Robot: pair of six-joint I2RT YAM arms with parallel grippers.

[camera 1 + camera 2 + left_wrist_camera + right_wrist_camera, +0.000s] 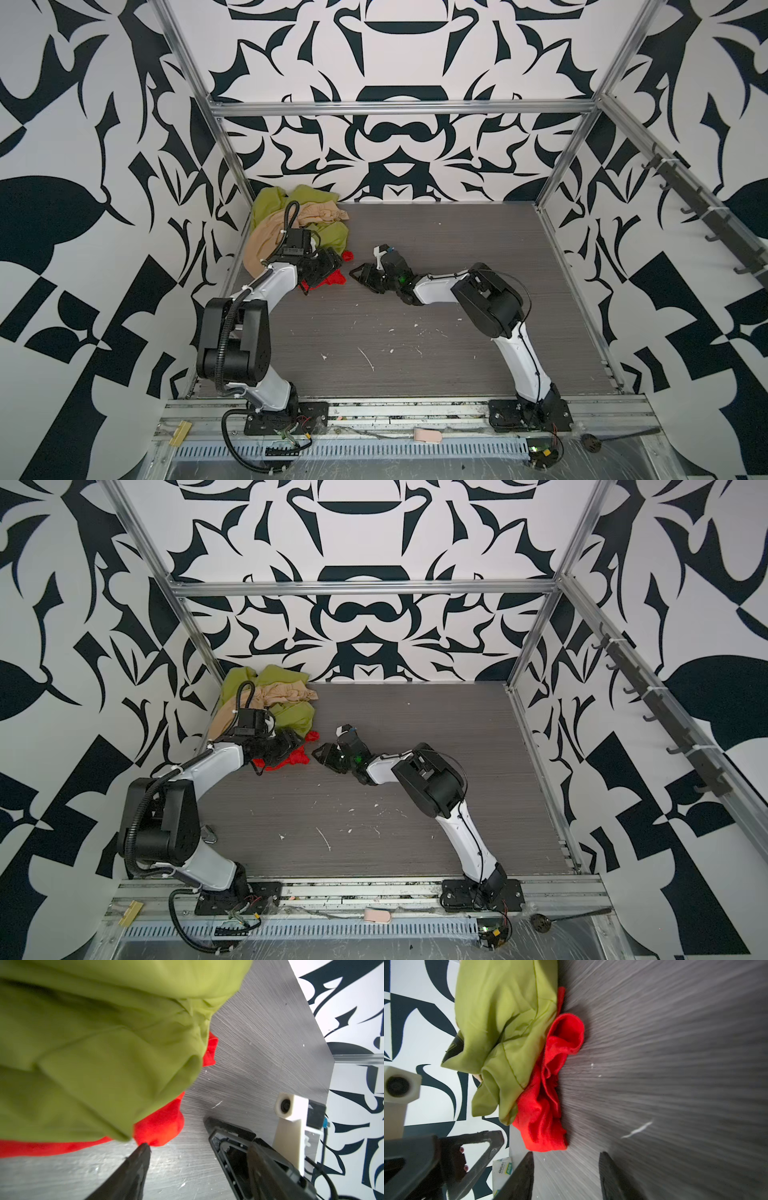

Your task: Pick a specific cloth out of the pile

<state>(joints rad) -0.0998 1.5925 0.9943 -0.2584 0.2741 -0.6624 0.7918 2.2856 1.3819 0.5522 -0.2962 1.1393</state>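
Table [457, 332]: grey, mostly bare; the action is toward its far-left corner. The pile [299, 199] sits there: green cloth [332, 237] w/ beige cloth [262, 245] on and beside it. The red cloth [334, 279] lies at the pile's near-right edge, part tucked under the green hem, part out on the table. Its long axis runs along that edge, slantwise in both top views, w/ 2 red lumps showing either side of the left arm's black wrist.

Left gripper [330, 266] hangs right over the cloth, hiding its middle. Jaws apart, nothing clamped. In the left wrist view 1 finger [141, 1159] touches the red fold w/ its tip. Right gripper [566, 1159] is low over the table, just beside the cloth's free end on the open-table side, pointed at it. Jaws apart too, bare table btwn them, not yet on fabric.

Key relation: the cloth sits btwn the 2 grippers, pile behind it, open table toward the right arm. Left is nearer (touching) but works tight against the green hem. Right faces the uncovered fold w/ a clear line. Judgement: whichever closes should pinch red only, then draw away from the pile toward open table, approx across the long axis, so it slips from under the green. Risk: catching the green hem too.
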